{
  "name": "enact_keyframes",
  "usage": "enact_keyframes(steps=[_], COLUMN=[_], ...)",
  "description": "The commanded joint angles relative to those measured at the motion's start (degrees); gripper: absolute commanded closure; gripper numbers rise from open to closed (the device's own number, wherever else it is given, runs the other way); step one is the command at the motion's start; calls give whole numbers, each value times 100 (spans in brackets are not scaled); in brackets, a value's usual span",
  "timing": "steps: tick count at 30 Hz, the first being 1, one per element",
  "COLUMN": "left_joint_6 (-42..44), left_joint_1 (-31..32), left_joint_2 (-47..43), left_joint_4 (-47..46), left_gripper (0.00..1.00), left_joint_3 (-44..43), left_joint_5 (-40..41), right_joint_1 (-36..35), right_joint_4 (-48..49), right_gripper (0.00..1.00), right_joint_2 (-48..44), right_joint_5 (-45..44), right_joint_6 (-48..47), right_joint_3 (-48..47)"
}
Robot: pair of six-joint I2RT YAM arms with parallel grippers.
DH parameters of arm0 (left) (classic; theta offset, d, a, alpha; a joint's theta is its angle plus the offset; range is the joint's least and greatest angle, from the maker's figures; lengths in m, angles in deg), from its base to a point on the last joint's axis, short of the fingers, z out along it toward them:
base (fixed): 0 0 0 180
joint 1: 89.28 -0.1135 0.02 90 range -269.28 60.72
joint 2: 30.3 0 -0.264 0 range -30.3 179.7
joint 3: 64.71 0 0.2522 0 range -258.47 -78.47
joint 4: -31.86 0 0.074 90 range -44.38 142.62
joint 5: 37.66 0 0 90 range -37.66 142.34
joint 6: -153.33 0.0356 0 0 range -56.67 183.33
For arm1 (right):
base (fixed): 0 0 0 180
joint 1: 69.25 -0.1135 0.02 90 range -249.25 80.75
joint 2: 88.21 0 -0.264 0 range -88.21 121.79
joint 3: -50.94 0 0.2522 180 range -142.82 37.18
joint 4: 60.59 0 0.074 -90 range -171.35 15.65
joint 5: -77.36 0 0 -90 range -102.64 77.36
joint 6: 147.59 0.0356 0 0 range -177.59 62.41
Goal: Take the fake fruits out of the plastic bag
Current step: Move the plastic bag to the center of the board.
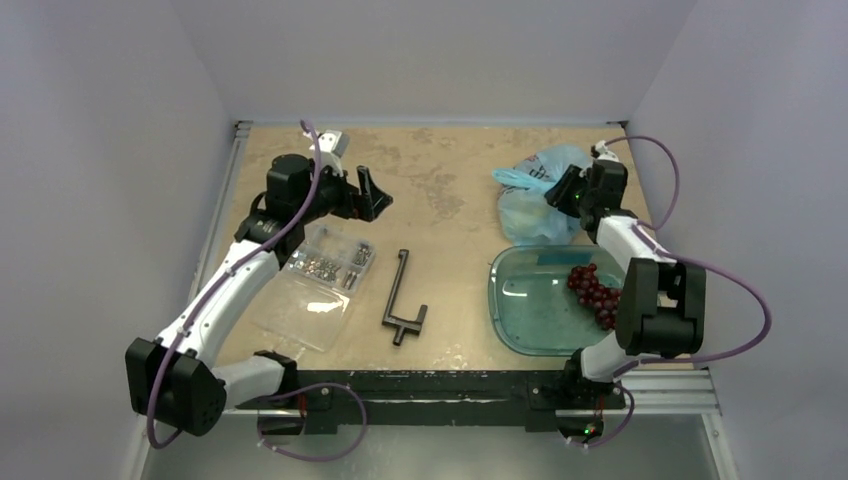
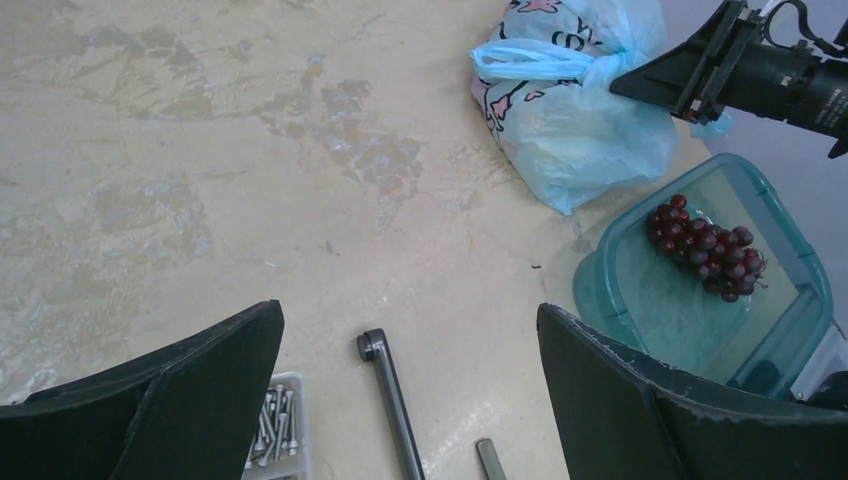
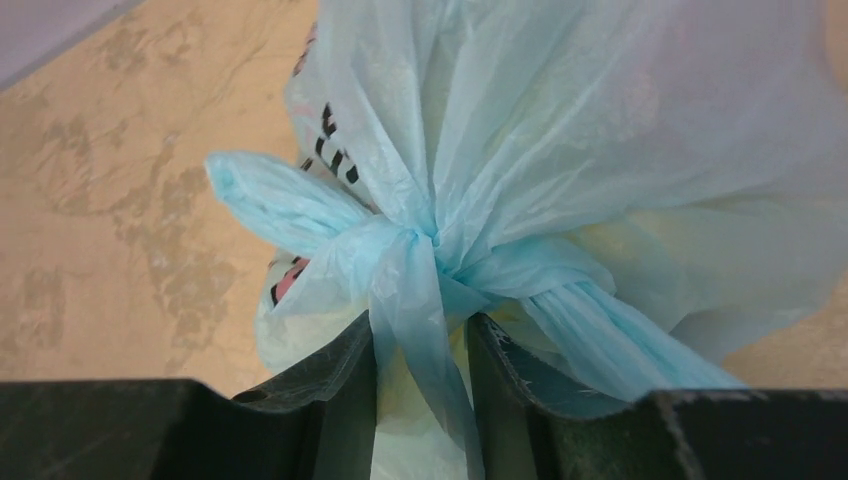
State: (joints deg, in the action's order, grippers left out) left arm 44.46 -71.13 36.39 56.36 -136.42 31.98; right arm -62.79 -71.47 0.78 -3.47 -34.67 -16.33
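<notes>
bag (image 1: 530, 205): light blue, at the far right of the tabletop (image 1: 450, 230), just beyond the tray (image 1: 525, 300). Its handles are tied in a knot (image 3: 432, 250), so it is shut.
fruits: the grapes (image 2: 705, 250) lie in the tray. Something pale yellow shows through the film, and I can't make out the rest.
right gripper (image 3: 420, 335): down at the knot, its fingers close together on either side of one handle tail (image 3: 410, 295). Whether they actually pinch it I can't tell.
left gripper (image 2: 408, 315): jaws wide apart with nothing between them, over bare tabletop well apart from the bag.
risk, knot: a pull on that one tail could, I'd guess, draw the knot tighter instead of loosening it.
risk, lift: nothing pins the bag down, so a tug would likely bring the whole light thing up or drag it along, fruits inside.
risk, tear: the film is thin and the finger edges are hard. A sharp yank might rip it and send fruit rolling, with the right edge of the tabletop close by.
risk, slip: a slick, narrow strip may slide out of a loose hold.
risk, tray: a dragged bag could bump the tray beside it.
around: a clear box of screws (image 1: 320, 275) and a black tool (image 1: 402, 300) lie near the left arm, well apart from the bag.
in the way: mainly the knot. The tool and screws look off the line between the left gripper and the bag.
</notes>
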Motion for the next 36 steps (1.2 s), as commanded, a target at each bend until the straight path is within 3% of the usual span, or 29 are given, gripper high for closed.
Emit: enact_keyframes(steps=[1,7,12,16,19,26,30,36], left_joint_6=[135,184,-344,6,413,246,50,85], left_joint_1=[-36,26,242,544,656,791,850,912], left_joint_2=[423,843,1305,1614,1702,2099,2333,2370], left_joint_4=[66,-62,181,797,851,813,767,1001], left_gripper=[0,0,5,6,6,10,13,15], left_joint_3=[-233,-411,-1047,-1799,-1788,-1788,-1863,-2001], left_joint_5=[-183,-818,-1085,-988,-994,-1338,-1521,-1443], right_joint_1=[-566,-1419,-1949,-2500,-2909,-3872,-4148,-4204], right_joint_4=[394,678,1126,1343,1567,2084,2406,1653], right_gripper=[68,79,85,85,85,83,74,54], right_joint_2=[-373,-330,-468,-591,-545,-399,-321,-707], right_joint_5=[340,266,79,-124,-263,-1075,-1098,-975], right_joint_6=[31,240,638,1033,1559,2830,3209,2619], right_joint_3=[133,314,704,843,893,947,1026,977])
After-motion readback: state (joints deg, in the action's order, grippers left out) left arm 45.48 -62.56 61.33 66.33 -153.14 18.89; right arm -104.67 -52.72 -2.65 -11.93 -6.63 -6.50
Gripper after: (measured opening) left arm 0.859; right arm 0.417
